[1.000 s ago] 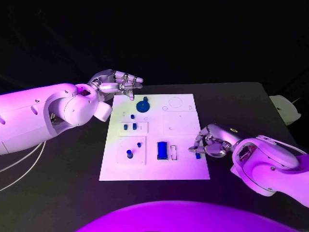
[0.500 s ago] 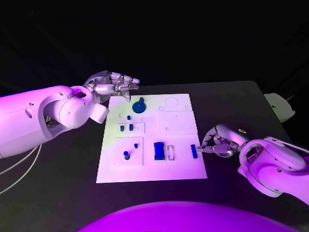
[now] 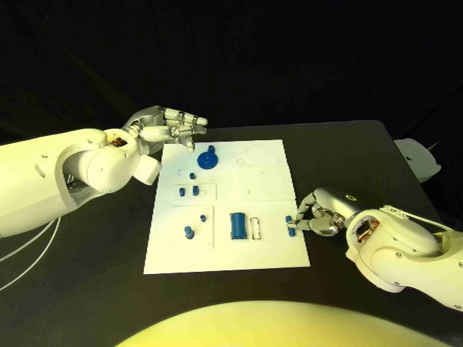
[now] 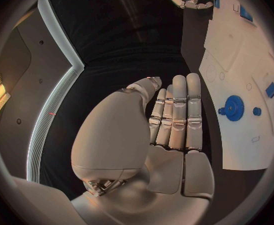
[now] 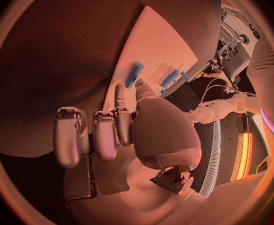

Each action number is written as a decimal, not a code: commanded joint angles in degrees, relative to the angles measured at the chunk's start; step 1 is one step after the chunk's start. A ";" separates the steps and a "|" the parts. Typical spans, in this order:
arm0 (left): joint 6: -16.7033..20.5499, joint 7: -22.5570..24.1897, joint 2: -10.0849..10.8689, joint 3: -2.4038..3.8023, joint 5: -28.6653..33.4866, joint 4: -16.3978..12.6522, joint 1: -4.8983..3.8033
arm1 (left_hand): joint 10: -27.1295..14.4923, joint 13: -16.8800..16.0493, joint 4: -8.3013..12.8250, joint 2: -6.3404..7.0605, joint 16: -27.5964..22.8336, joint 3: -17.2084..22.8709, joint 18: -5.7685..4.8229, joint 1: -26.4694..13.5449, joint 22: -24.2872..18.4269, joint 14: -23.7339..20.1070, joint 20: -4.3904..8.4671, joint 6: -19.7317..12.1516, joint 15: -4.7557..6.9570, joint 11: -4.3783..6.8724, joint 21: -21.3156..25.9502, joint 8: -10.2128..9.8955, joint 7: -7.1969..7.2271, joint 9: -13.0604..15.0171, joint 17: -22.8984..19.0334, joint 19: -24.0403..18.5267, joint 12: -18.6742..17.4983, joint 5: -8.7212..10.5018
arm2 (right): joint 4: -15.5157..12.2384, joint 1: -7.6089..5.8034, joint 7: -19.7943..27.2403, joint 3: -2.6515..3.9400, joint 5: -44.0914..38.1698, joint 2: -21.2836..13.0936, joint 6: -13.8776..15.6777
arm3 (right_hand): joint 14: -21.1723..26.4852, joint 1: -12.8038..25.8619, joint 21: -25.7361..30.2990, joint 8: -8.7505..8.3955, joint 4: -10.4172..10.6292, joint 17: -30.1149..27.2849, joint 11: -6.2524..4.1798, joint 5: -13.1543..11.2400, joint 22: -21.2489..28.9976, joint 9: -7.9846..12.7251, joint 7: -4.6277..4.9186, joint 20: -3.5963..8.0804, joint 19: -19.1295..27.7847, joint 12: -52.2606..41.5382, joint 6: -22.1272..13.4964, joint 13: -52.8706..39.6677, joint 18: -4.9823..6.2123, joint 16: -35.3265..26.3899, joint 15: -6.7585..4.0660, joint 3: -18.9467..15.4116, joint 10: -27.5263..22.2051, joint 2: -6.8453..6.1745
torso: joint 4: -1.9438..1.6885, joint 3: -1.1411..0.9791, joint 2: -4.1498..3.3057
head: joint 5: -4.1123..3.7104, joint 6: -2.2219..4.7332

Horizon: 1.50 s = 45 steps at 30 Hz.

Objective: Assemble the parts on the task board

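Fingers (image 5: 120,101) of my right hand (image 3: 320,215) reach for a small blue part (image 3: 292,223) at the task board (image 3: 273,256) edge, ready for its slot, while my left hand (image 3: 169,124) hangs flat, holding nothing.

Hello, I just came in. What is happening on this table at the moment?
A two-armed robot is assembling small blue parts on a white task board on a black table. Its right hand is at the board's right edge and reaches for a small blue peg lying on the board. Its left hand hovers at the board's far left corner with its fingers straight and together, holding nothing. On the board, a blue gear, a blue block and several small blue pieces are already there.
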<state>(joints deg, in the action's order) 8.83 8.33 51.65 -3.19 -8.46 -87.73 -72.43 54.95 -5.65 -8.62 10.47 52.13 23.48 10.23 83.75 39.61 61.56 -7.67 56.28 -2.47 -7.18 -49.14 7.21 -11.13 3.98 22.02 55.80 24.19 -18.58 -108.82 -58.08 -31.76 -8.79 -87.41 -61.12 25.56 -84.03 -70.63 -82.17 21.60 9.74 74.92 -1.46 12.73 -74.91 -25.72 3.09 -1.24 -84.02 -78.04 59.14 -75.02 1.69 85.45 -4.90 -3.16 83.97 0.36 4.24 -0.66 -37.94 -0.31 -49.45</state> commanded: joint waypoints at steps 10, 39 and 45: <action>-1.10 0.63 -0.11 0.02 -0.28 -0.47 -0.01 | -0.41 0.05 -0.20 0.10 -0.21 -0.03 0.34 0.02 -0.08 -0.10 -0.06 -0.35 -0.21 -0.01 0.22 0.32 0.14 0.07 -0.05 0.20 0.25 0.21 | 1.84 1.18 -1.35 0.00 -2.68 2.75 -3.12 | -4.31 -0.05 0.55 -0.55 0.04 6.97 0.40 -0.25 -12.81 0.15 0.02 -0.39 -3.20 0.23 0.51 -5.52 0.02 -0.38 0.27 0.16 -0.09 -0.13 | 0.00 -0.06 -0.03 | 0.27 -0.15; -1.07 0.43 0.22 0.02 -0.31 -0.63 -0.02 | -0.40 0.07 -0.24 0.04 -0.18 0.00 0.35 -0.02 -0.09 -0.09 -0.07 -0.33 -0.20 0.02 0.25 0.37 0.17 0.08 -0.06 0.19 0.32 0.18 | 2.33 1.85 -2.43 -0.03 -9.74 4.12 -8.11 | -4.28 -9.39 0.33 -2.86 -8.94 6.75 -0.44 0.84 -12.91 1.16 -0.73 0.18 -3.32 1.19 2.29 -5.35 -0.04 -0.70 -0.37 11.88 -0.36 0.97 | 0.02 0.02 0.06 | 0.23 -0.32; -1.07 0.42 0.30 0.02 -0.34 -0.66 -0.02 | -0.40 0.07 -0.24 0.04 -0.18 0.00 0.35 -0.02 -0.09 -0.09 -0.07 -0.33 -0.20 0.02 0.25 0.37 0.17 0.08 -0.06 0.19 0.32 0.18 | 1.25 1.85 -2.39 -0.02 -9.04 4.11 -5.19 | -4.32 -5.82 0.02 -2.44 -9.64 6.90 -0.48 1.94 -12.99 0.36 -0.81 0.11 -3.46 1.18 2.36 -5.48 -0.11 -0.63 -0.39 17.30 -0.07 -0.77 | 0.07 0.00 0.05 | 0.34 -0.30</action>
<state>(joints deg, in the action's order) 8.77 8.25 51.94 -3.19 -8.50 -88.22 -72.44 54.95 -5.67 -8.62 10.47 52.13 23.48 10.23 83.75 39.61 61.56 -7.68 56.28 -2.47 -7.17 -49.14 7.20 -11.13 3.98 22.04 55.80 24.19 -18.58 -107.85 -56.85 -32.32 -8.29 -96.91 -57.05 21.20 -84.03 -75.71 -81.98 18.83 4.31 74.91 -1.79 14.53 -74.93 -25.09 2.54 -1.24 -84.02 -76.54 61.16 -74.88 1.69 84.90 -4.90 9.43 83.69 -1.93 4.28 -0.66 -37.88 -0.04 -49.75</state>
